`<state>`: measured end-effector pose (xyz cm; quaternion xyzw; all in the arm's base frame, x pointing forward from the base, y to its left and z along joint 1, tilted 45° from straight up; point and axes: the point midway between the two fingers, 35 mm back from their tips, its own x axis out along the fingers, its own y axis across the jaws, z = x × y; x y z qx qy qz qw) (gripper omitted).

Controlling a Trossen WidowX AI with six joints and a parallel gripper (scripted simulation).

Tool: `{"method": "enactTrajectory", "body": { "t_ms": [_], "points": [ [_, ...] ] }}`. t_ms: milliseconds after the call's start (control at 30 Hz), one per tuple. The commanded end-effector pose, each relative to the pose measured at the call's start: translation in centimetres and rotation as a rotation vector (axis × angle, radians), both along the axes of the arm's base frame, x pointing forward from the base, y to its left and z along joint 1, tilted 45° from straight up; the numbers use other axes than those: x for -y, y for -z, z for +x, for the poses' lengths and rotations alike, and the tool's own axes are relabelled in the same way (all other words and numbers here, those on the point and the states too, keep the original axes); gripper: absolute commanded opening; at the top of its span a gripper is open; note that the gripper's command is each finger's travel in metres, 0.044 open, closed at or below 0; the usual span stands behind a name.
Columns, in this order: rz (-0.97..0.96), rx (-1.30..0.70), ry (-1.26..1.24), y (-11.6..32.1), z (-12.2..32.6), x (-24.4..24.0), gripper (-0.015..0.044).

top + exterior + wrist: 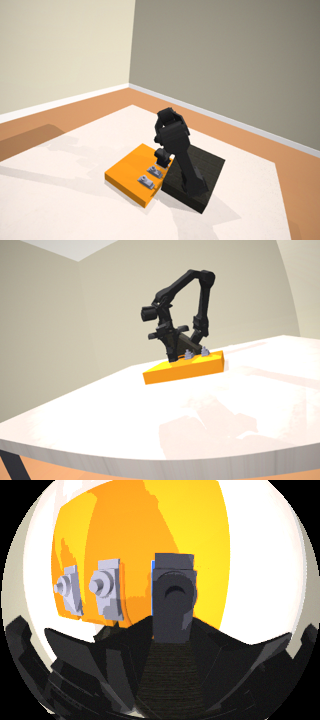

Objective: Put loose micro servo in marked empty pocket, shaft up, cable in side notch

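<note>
The loose micro servo (174, 562) is dark grey in shadow, its round output-shaft side facing the wrist camera. My gripper (163, 163) (172, 360) (171, 622) is shut on it, pointing down at the orange deck (129, 165) (186, 369) (120, 530). The fingers hide most of the servo in the top and exterior views. The pocket's pale blue outline (162, 167) (153, 575) shows around the fingertips in the top view and along the servo's left side in the wrist view. The servo is at the pocket, but its depth, the ears' contact with the deck and its cable cannot be made out.
Two light grey servos sit in the deck beside the held one, the nearer servo (154, 171) (188, 354) (106, 587) and the farther servo (146, 181) (204, 351) (70, 591). The arm stands on a dark block (211, 165) close to the deck. A thin orange curve (181, 355) shows behind the fingers.
</note>
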<state>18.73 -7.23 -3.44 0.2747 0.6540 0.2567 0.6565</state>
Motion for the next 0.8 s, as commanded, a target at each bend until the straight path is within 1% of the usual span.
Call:
{"method": "enactTrajectory", "body": {
  "t_ms": [0,333,767],
  "points": [
    [0.003,0.003,-0.003,0.3,0.1,-0.3,0.0],
    [0.002,0.002,-0.003,-0.8,0.0,0.7,0.0],
    [0.002,0.003,-0.003,-0.8,0.1,0.8,0.0]
  ]
}}
